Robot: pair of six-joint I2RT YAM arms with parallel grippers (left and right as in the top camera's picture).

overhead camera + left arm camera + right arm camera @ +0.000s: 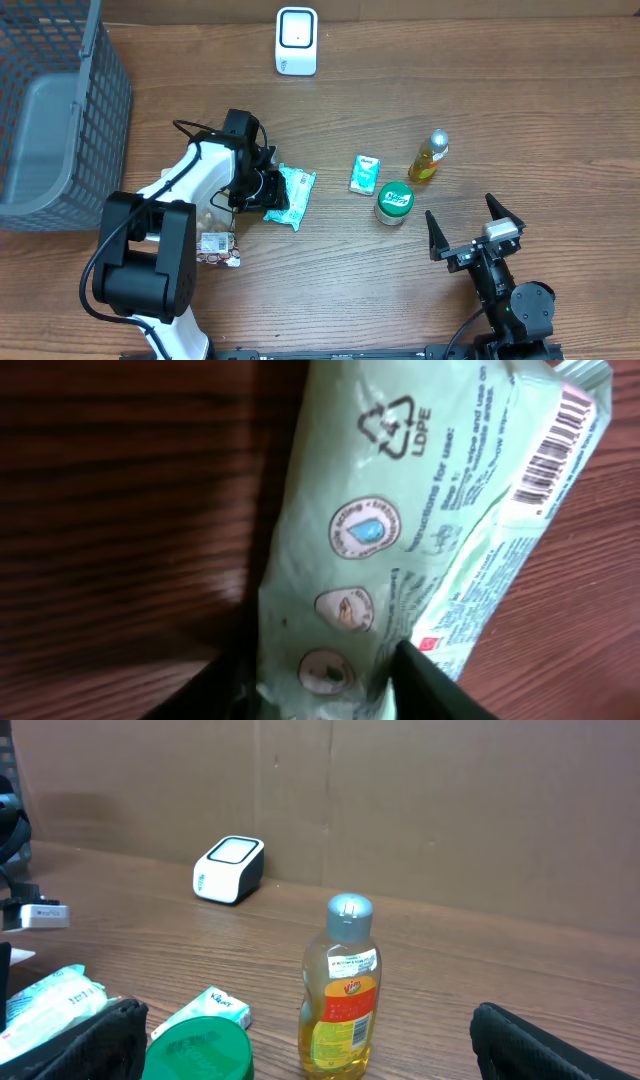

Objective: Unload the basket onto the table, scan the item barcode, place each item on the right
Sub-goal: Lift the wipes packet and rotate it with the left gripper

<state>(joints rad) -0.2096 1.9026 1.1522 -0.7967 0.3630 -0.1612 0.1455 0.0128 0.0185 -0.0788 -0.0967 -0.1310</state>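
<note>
Early stage, by my read. The wet-wipes pack (291, 196) lies on the table (520, 90), well apart from the barcode scanner (297, 41), so it is not scanned yet. The left gripper (262, 190) straddles the pack's end with a finger on each side; I can't tell if they're clamped. The barcode (552, 455) shows on the pack's far edge. The right gripper (466, 228) is spread wide, holding nothing. Left to do: lift the pack and present the barcode.

Pale green wipes packet (400, 550) lying on dark wooden table (120, 510), barcode (560, 445) at packet's upper right end; black fingertips (430, 685) flanking packet's lower end
</note>
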